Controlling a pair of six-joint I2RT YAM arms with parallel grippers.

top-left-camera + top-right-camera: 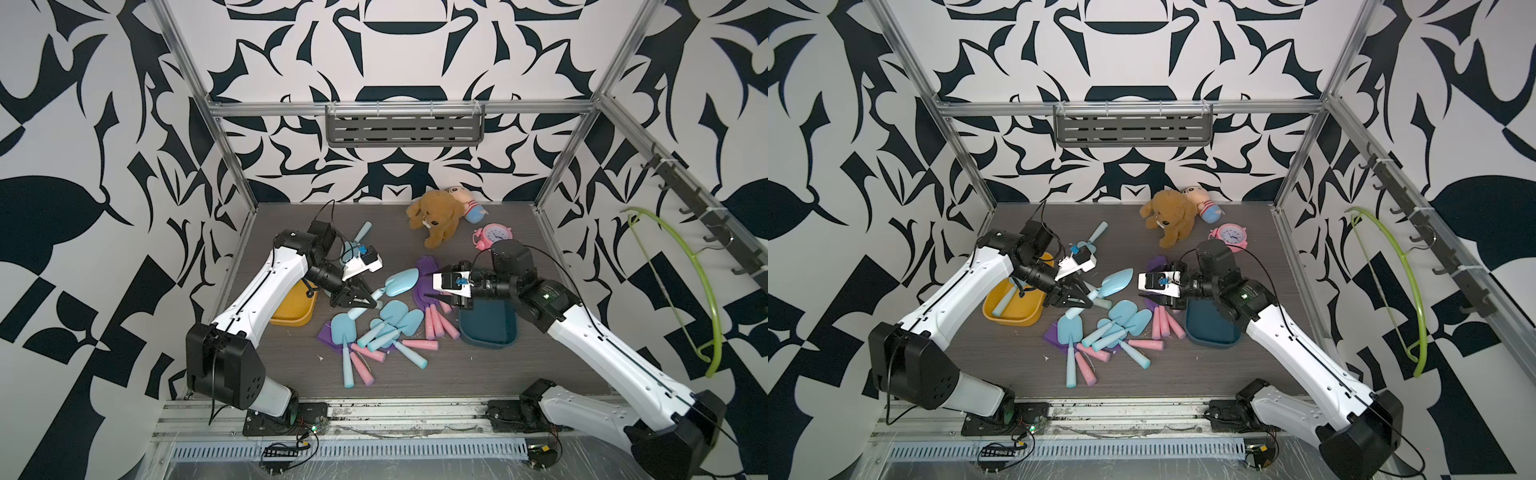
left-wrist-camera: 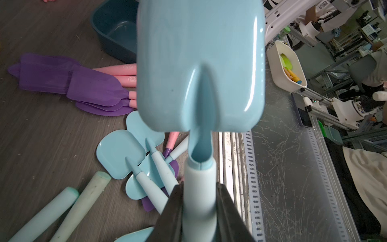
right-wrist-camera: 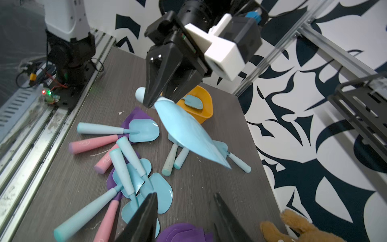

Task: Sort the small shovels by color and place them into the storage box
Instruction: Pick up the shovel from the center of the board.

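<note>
**Top views.** The left gripper (image 1: 365, 301) is closed on the handle of a blue shovel (image 1: 401, 280), which is held raised above the table, its blade pointing toward the right gripper (image 1: 436, 298). The right gripper's jaws are parted and nothing is held. It hangs over the purple shovels (image 1: 426, 286), beside the dark box (image 1: 490, 332). A mixed pile (image 1: 382, 332) of blue and pink-handled shovels lies on the table between the arms. A pale blue handle is seen inside the yellow box (image 1: 1013, 321).

**Left wrist.** The pale handle is clamped between both fingers (image 2: 173, 209), and the blade fills most of the frame. Embossed script is noted on two pink handles (image 2: 125, 67), but it cannot be read.

**Right wrist.** The fingers (image 3: 146, 213) are seen apart with nothing between them, and purple blades lie below. A faint mark on a pink handle (image 3: 92, 143) is illegible.
</note>
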